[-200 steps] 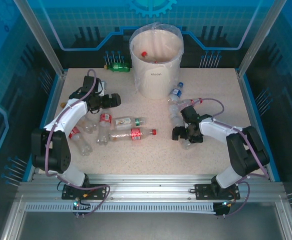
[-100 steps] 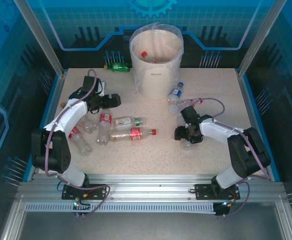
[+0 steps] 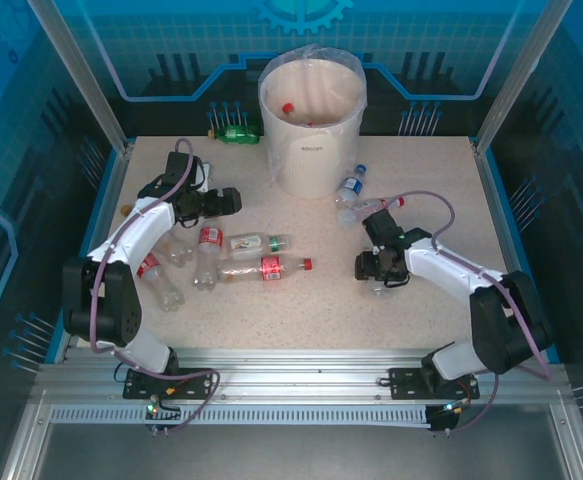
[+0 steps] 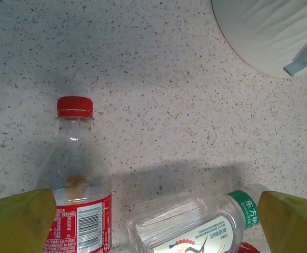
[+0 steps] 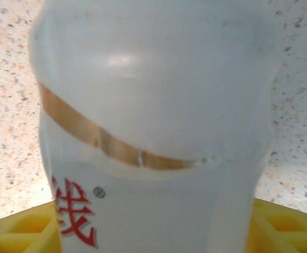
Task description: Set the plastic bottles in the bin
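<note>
Bottles (image 3: pixel 266 267) lay on the table (image 3: pixel 301 320) beside the bin (image 3: pixel 311 165). Left gripper (image 4: pixel 153 197) hung wide open above two of them; right gripper (image 5: pixel 153 224) clamped a frosted bottle (image 5: pixel 153 121).

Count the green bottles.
1. The green bottle lies on its side at the back, just left of the bin. Others could be hidden inside the bin.

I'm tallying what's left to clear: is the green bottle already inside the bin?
No, the green bottle lies on its side outside the bin, just left of its wall at the back.
</note>
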Available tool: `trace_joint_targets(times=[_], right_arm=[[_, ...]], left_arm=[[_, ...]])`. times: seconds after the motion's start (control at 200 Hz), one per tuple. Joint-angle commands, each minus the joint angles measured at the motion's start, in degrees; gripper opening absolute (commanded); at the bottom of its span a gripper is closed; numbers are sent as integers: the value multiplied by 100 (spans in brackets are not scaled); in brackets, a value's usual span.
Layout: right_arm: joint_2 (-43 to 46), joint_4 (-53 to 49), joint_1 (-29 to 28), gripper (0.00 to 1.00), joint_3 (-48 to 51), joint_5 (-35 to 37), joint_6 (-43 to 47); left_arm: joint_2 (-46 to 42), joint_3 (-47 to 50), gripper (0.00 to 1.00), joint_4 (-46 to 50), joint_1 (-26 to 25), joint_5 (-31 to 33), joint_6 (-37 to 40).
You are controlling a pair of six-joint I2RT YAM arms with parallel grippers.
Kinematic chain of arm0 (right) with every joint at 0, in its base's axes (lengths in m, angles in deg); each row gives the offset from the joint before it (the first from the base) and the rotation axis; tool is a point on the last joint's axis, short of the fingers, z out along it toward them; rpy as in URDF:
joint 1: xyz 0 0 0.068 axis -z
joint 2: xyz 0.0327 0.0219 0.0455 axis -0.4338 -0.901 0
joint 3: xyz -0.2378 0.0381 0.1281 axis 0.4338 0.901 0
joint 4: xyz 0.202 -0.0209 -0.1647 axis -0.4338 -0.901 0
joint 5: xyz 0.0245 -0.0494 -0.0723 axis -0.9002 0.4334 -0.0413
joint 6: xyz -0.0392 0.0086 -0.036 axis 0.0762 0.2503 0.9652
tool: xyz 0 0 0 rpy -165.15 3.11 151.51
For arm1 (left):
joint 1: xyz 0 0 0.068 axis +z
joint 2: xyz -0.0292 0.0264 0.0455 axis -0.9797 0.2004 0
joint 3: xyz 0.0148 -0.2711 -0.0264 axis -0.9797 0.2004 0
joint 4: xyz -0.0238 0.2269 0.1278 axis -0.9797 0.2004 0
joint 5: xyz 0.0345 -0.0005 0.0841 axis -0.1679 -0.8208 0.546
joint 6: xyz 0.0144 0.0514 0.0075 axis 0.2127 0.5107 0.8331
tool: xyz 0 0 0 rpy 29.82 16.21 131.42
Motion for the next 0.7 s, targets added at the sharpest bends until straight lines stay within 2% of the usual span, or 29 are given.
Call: trace_joint_targets(times=[0.0,0.305,0.49,0.695], right_arm=[[492,-523,-60,62,-410,179,169],[1248,-1299,40,61,-1435,270,934],[877,-1838,149,62,-2481,469,1383],[591,-1785,271,61,-3776,597,1811]], left_arm=[[-90,2,99,128,-32,67,95],[-148,-48,99,194,-118,74,129],[-197,-207,99,456,-294,156,159],[-269,-300,99,470,-435,-94,-27]])
